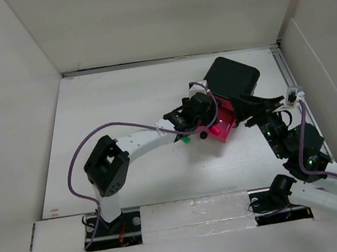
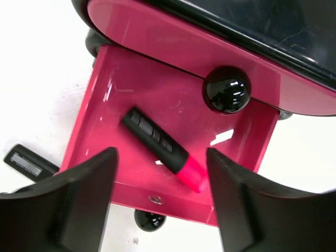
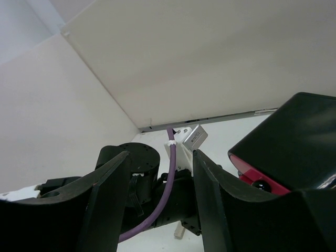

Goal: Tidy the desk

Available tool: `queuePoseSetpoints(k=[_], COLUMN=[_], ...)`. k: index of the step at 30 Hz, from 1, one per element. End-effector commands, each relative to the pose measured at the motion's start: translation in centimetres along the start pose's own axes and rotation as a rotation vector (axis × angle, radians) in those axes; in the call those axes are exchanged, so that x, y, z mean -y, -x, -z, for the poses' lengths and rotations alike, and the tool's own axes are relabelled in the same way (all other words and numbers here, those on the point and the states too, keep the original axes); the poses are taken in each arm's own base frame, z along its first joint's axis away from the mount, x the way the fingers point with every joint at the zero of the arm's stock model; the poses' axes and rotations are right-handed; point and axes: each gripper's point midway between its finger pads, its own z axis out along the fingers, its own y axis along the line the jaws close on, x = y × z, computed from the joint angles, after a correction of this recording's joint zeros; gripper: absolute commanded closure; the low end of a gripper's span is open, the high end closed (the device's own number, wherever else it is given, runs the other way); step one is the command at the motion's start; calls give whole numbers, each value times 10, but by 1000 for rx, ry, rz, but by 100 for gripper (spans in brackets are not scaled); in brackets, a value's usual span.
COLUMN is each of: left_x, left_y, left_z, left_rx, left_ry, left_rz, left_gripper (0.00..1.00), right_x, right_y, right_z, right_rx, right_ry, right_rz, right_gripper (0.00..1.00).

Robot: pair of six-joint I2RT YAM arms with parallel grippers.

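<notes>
On the desk [image 1: 120, 101], at its far right, the black cabinet [image 1: 232, 77] is set, its pink drawer [image 2: 152, 100] open with a marker [image 2: 163, 148] laid inside. The left pincer [image 2: 160, 157] and right pincer [image 3: 160, 155] are held wide and empty; next, the left pincer is likely to pick up the other marker, on the desk.

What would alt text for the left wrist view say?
A black marker with a pink end lies in an open pink drawer, framed by the open left gripper. A round black knob sits above; a dark pen lies on the white desk.

marker [image 2: 163, 149] in drawer [image 2: 131, 89] | drawer before cabinet [image 1: 231, 77] | cabinet on desk [image 1: 120, 101]
</notes>
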Motion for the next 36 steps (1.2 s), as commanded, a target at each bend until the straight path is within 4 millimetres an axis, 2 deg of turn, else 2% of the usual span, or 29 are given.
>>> queuePoseSetpoints(k=[1, 2, 3, 4, 5, 6, 7, 9, 11, 12, 14, 15, 17, 18, 19, 22, 29, 30, 36], left_x=[-2, -6, -6, -16, -22, -19, -34, -42, -66, -76, -97, -99, -107, -109, -111, -110, -104, -102, -97], left_y=[27, 28, 33, 31, 38, 39, 29, 26, 11, 0, -34, -37, -57, -61, -69, -73, -79, -72, -80], left_z=[20, 23, 28, 38, 44, 51, 66, 70, 77, 77, 71, 71, 61, 58, 50, 39, 21, 16, 1], left_rx=[95, 108, 132, 143, 192, 220, 241, 264, 279, 259, 189, 183, 134, 121, 102, 96, 100, 119, 101], left_ry=[-3, 9, 4, 18, 36, 22, 50, 85, 165, 196, 271, 279, 323, 335, 353, 373, 359, 348, 335], left_rz=[16, 20, 32, 38, 57, 83, 114, 149, 175, 183, 191, 204, 201, 198, 186, 185, 196, 214, 202], left_gripper=[34, 34, 38, 43, 50, 56, 71, 75, 77, 78, 75, 72, 64, 56, 54, 51, 51, 51, 51], right_x=[-3, -3, -2, -2, -3, -4, -3, -2, -4, -5, -3, -3, -5, -6, -6, -6, -7, -7, -8], right_y=[11, 11, 10, 10, 10, 8, 8, 7, 6, 6, 5, 5, 5, 4, 4, 3, 6, 7, 7], right_z=[-1, -1, -1, -2, -2, -2, -3, -3, -4, -5, -5, -5, -5, -6, -6, -6, -4, -3, -3], right_rx=[33, 33, 34, 34, 31, 25, 26, 27, 21, 19, 21, 20, 18, 13, 15, 12, 16, 15, 15], right_ry=[10, 7, 2, 2, 8, 12, 6, 1, 10, 13, 4, 3, 12, 17, 16, 15, 25, 27, 29], right_rz=[-10, -11, -13, -11, -12, -10, -9, -9, -6, -7, -8, -7, -6, -6, -7, -5, -9, -9, -14], right_gripper=[44, 44, 44, 44, 44, 44, 44, 44, 44, 44, 44, 44, 44, 44, 44, 44, 44, 44, 44])
